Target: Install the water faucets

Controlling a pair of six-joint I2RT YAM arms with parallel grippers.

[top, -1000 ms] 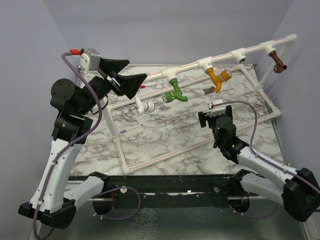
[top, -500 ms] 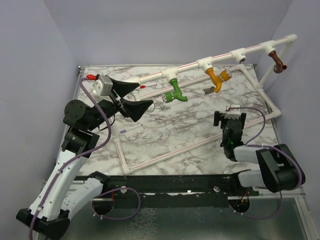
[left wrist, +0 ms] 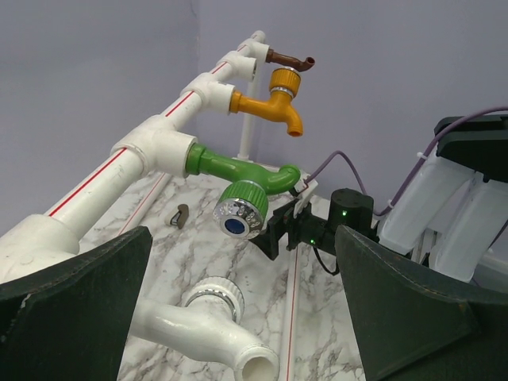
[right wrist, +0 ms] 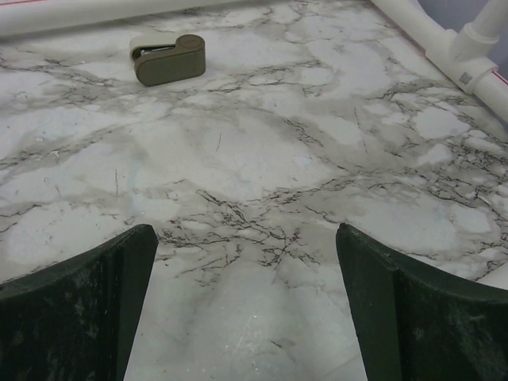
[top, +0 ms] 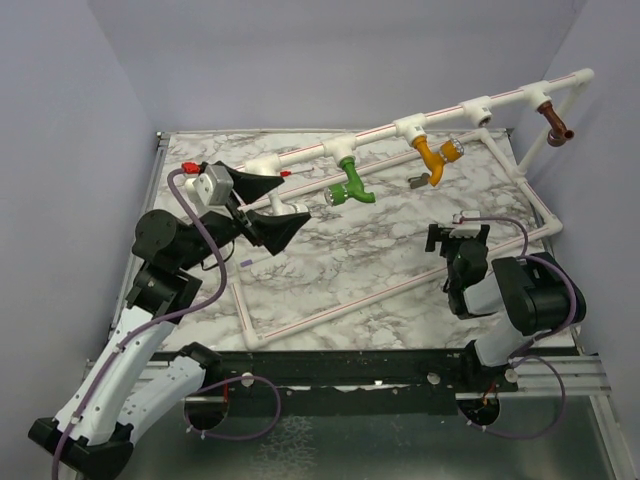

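The white faucet (left wrist: 198,325) sits between the open fingers of my left gripper (left wrist: 242,274), touching neither; its base is hidden behind the left finger. In the top view the left gripper (top: 268,206) straddles the white faucet (top: 293,208) below the long raised pipe (top: 380,133). On that pipe hang the green faucet (top: 350,186), the orange-yellow faucet (top: 431,155) and the brown faucet (top: 555,122). They also show in the left wrist view: green faucet (left wrist: 238,171), orange-yellow faucet (left wrist: 270,101), brown faucet (left wrist: 290,59). My right gripper (top: 457,238) is open and empty, low over the marble (right wrist: 246,262).
A small olive-brown clip-like piece (top: 420,181) lies on the marble under the orange-yellow faucet and shows in the right wrist view (right wrist: 167,57). White red-striped pipes frame the tabletop (top: 390,290). A pipe joint (right wrist: 468,48) stands at the right.
My left arm has dropped and come nearer, bringing its open gripper around the white faucet. My right arm has folded back toward its base, gripper still open.
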